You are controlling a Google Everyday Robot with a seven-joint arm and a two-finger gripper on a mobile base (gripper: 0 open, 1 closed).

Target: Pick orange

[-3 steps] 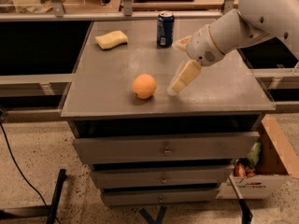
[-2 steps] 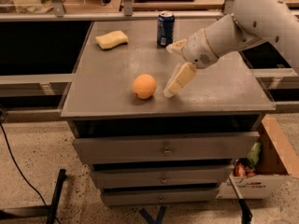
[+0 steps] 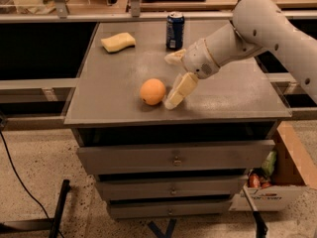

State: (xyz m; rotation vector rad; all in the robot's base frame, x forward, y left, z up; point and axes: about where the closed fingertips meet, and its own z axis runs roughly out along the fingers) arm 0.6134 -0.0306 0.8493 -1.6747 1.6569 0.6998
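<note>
1. Grey metal bench [image 3: 124, 103] with drawers [image 3: 173, 157] below fills your view. The orange [image 3: 152, 91] sits on its top near the front edge, well apart from the blue can [image 3: 175, 30] and the yellow sponge [image 3: 118, 41] at the back.
2. Your pincer [image 3: 169, 82] hangs low over the bench just right of the orange, spread wide. One finger [image 3: 176, 57] points toward the can side, and the other slants down with its tip beside the fruit's right flank.
3. Over the last second the pincer has slid left and sunk. The clear gap to the orange a second ago is now all but closed, while the orange itself sits where it was.
4. Whether the lower fingertip already touches the skin, you cannot tell from this angle.
5. You are at the end of the approach, not yet at the grasp: the fruit lies beside the opening, not between the fingers.
6. By this look, you need a finger on either side before closing. A round fruit nudged by one finger would likely roll away to the left.
</note>
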